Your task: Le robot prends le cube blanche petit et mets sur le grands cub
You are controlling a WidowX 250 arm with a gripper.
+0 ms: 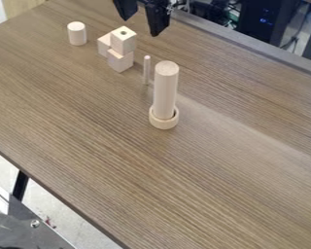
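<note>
While the big brown table (pixel 216 194) carries all the wooden bits, the black claw (pixel 142 26) hangs above its far long edge, with its two fingers apart and nothing between them. So I think the job is at its first step, getting hold of the small white cube. The tall round post (pixel 165 90) stands straight up inside the ring (pixel 164 121), farther in from that edge. A short round block (pixel 77 34) stands by itself, near the table's short edge at the upper left. Between it and the post are the cubes: a top cube (pixel 124 40) with a hole sits on a lower cube (pixel 121 60), and a side cube (pixel 104 44) is next to them, on the short edge's side. They look much the same size, so I can't tell which is small and which is large. Next, the claw should line up over the right cube, go down, and pinch it softly, because a bump could knock the pile over. It should mind the thin stick (pixel 146 70) too, standing close by.
</note>
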